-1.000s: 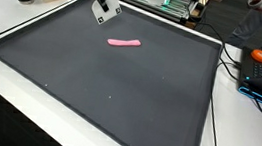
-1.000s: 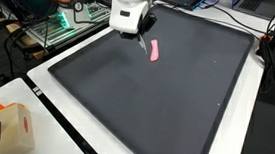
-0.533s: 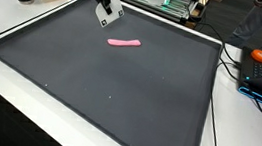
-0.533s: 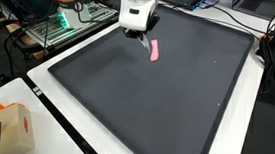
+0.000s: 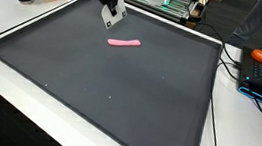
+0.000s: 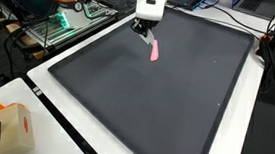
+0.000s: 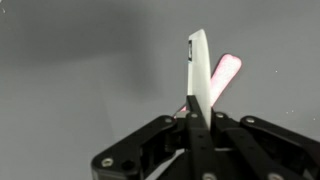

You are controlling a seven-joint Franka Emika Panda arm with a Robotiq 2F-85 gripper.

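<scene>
the hand (image 5: 111,16) is held over the mat (image 5: 109,90), fingers seemingly pressed together on a white strip; the pink strip (image 5: 125,43) is seen just beside it, toward mid-mat, slanted past the fingertips.

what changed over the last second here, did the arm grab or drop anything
The end effector slid a little to the right in both exterior views, above the far part of the black mat. Nothing was grabbed or let go: it stays shut on the white strip. The pink stick lies where it was on the mat, untouched.
</scene>
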